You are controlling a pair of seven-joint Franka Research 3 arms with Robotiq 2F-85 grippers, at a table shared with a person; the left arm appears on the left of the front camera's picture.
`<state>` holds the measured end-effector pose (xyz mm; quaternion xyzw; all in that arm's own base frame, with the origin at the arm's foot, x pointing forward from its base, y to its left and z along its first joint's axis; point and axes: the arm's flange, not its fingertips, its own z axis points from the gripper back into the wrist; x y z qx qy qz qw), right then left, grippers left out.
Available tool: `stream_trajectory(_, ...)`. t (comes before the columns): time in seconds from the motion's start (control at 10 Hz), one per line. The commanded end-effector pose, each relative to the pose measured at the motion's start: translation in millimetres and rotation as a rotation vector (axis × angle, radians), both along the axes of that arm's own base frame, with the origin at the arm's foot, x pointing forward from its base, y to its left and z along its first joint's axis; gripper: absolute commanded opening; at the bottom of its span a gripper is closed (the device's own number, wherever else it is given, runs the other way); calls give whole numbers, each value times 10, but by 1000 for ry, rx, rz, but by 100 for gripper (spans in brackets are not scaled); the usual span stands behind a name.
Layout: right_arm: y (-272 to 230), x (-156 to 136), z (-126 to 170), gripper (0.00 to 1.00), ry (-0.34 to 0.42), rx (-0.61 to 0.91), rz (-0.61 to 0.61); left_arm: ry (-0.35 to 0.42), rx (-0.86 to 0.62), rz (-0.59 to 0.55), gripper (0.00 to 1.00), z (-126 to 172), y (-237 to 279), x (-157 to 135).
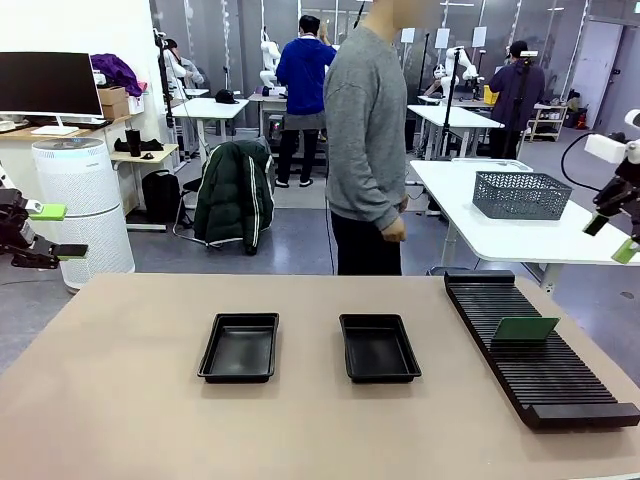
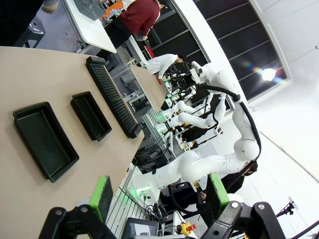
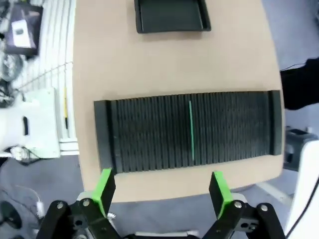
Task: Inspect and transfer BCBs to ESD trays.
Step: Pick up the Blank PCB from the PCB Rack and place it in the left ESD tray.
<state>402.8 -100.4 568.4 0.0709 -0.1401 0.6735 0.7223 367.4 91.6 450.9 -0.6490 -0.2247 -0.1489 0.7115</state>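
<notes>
One green BCB point(image 1: 525, 328) stands on edge in a slot of the long black ribbed rack point(image 1: 540, 370) at the table's right; from above it shows as a thin green line point(image 3: 191, 130). Two black ESD trays, left point(image 1: 240, 347) and right point(image 1: 378, 347), lie empty mid-table; both also appear in the left wrist view point(image 2: 45, 139) point(image 2: 90, 115), one in the right wrist view point(image 3: 172, 15). My left gripper point(image 1: 52, 232) hovers open off the table's left edge point(image 2: 159, 195). My right gripper point(image 3: 162, 188) hangs open high above the rack's near edge, seen at the far right point(image 1: 612, 235).
A person in a grey sweater point(image 1: 368, 140) stands at the table's far side, hand point(image 1: 393, 230) at their side. A grey mesh basket point(image 1: 521, 194) sits on a white table behind the rack. A white cylindrical air purifier point(image 1: 80, 210) stands beyond the left edge.
</notes>
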Motion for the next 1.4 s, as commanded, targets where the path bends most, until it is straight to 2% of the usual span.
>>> stream_trajectory(0.0,237,-79,-142,100,-81,-80,42,7,-6,5,100,6,14,-1)
stream_trajectory(0.1,327,-70,-135,100,-94,-107,51,7,-6,5,100,6,14,-1)
stream_trajectory(0.4,334,-22,-196,100,-44,-184,28,7,-6,5,100,6,14,-1)
stream_trajectory(0.5,260,-48,-300,100,-38,-223,26,7,-6,5,100,6,14,-1)
stream_trajectory(0.6,303,-48,-259,100,-36,-218,9,7,-6,5,100,6,14,-1)
stream_trajectory(0.7,293,-35,-195,100,-40,-168,55,7,-6,5,100,6,14,-1)
stream_trajectory(1.1,293,-35,-195,100,-40,-168,55,7,-6,5,100,6,14,-1)
stream_trajectory(1.2,278,-38,-202,100,-35,-182,50,7,-6,5,100,6,14,-1)
stream_trajectory(1.3,298,13,-321,100,-69,-210,81,7,-6,5,100,6,14,-1)
